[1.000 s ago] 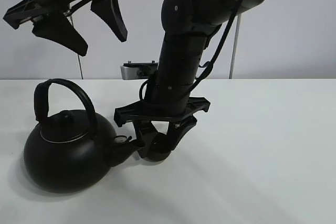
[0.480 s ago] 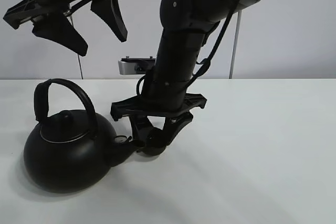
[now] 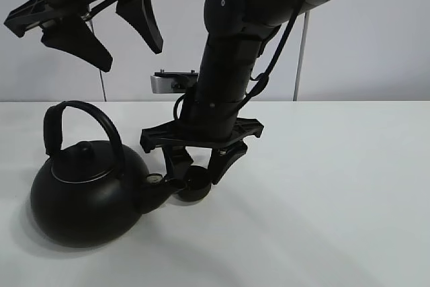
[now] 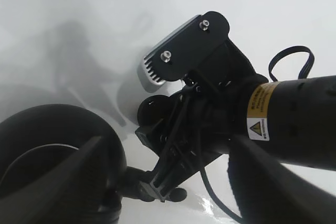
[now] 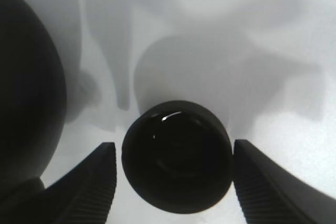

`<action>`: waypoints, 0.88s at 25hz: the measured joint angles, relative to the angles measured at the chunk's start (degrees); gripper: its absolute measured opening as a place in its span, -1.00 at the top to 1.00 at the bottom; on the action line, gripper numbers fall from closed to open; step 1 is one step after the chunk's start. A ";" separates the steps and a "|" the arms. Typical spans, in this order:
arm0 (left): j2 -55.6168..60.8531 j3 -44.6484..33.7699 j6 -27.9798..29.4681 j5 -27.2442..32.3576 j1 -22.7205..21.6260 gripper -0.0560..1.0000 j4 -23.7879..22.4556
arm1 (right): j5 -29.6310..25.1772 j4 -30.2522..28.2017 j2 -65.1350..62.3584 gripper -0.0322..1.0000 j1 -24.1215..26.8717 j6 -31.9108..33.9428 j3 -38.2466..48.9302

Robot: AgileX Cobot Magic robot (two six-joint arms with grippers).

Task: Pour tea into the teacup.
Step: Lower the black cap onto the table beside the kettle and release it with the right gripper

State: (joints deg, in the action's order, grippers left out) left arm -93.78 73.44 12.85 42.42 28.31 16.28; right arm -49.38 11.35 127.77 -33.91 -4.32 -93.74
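Straddling teacup (image 5: 177, 156) w/ R tool (image 3: 193, 171), jaws apart

The black kettle (image 3: 84, 193) is sitting on the white desk (image 3: 322, 199), its arched handle (image 3: 101, 122) standing upright. Its spout (image 3: 161, 189) is pointing at the teacup (image 3: 191, 189). The teacup is resting on the desk just beside the kettle's spout tip. The right hand (image 3: 196, 169) is hanging directly over the teacup, its two fingers spread and reaching down on either side of the cup. The left hand (image 3: 131, 57) is hovering well above the kettle, its fingers splayed wide apart.
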 joint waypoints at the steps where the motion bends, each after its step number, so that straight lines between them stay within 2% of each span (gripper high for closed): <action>1: 0.00 0.00 0.00 0.00 0.00 -0.01 0.00 | 0.00 0.00 0.00 0.08 0.00 0.00 0.00; 13: 0.00 0.00 0.00 0.00 0.00 -0.01 0.00 | -1.21 0.34 -0.37 0.08 0.44 0.00 0.00; 22: 0.00 0.00 0.00 0.00 0.00 -0.01 0.00 | -4.51 1.54 -4.70 0.08 5.47 0.00 0.00</action>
State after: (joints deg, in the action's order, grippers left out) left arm -93.78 73.44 12.85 42.42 28.31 16.28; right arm -53.90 12.89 123.07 -28.44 -4.32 -93.74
